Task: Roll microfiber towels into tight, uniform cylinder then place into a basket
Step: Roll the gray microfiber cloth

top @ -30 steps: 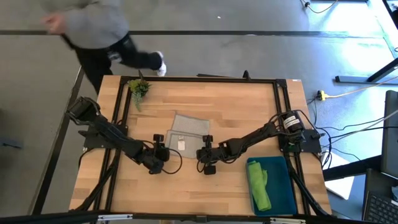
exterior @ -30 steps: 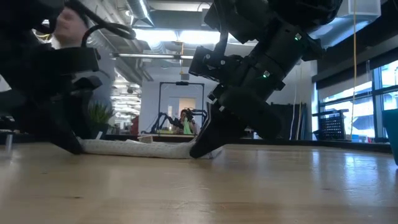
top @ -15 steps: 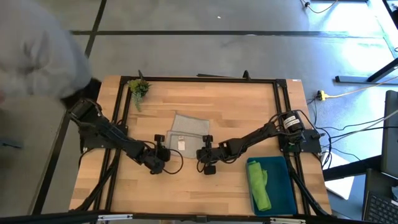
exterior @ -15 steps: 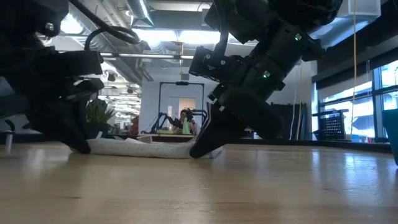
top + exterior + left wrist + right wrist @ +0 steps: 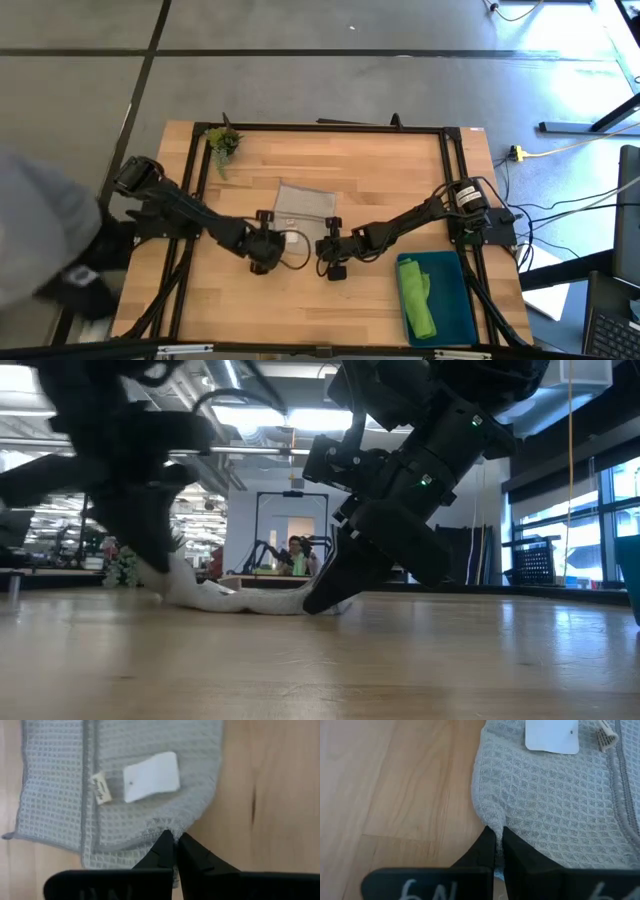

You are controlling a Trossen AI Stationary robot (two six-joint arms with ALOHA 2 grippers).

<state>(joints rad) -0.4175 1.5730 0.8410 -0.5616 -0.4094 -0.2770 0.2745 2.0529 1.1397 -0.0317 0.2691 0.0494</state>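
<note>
The pale grey-beige towel [image 5: 305, 205] lies mid-table with a white label [image 5: 150, 776] on top. My left gripper [image 5: 268, 240] is shut on its near left corner. My right gripper [image 5: 328, 242] is shut on its near right corner. In the low view the towel [image 5: 250, 600] rises on the left toward my left gripper [image 5: 150, 555], while my right gripper [image 5: 325, 600] stays at the table top. The lime green towel [image 5: 415, 295] lies rolled in the teal basket [image 5: 455, 300] at the near right. My left gripper pinches a puckered bit of the towel's near edge [image 5: 161, 824] at its left end between its two fingers, coming slanting from the near side. That end is lifted off the wood; the rest lies flat. My right gripper pinches a small pucker of the towel's near edge [image 5: 491, 820] at its right end between its two fingers, slanting down from the near side. This end stays on the table [image 5: 335, 605].
A small green plant sprig [image 5: 222, 142] stands at the far left corner. A person in grey [image 5: 40, 250] stands beside the table's left edge. The basket takes up the near right corner. Bare wood [image 5: 300, 310] lies between the grippers and the near edge.
My left gripper has gone toward the table's right and up, drawing the towel's near left corner with it off the wood, while the right end has stayed down. The person has walked from the far left round to the table's left side.
</note>
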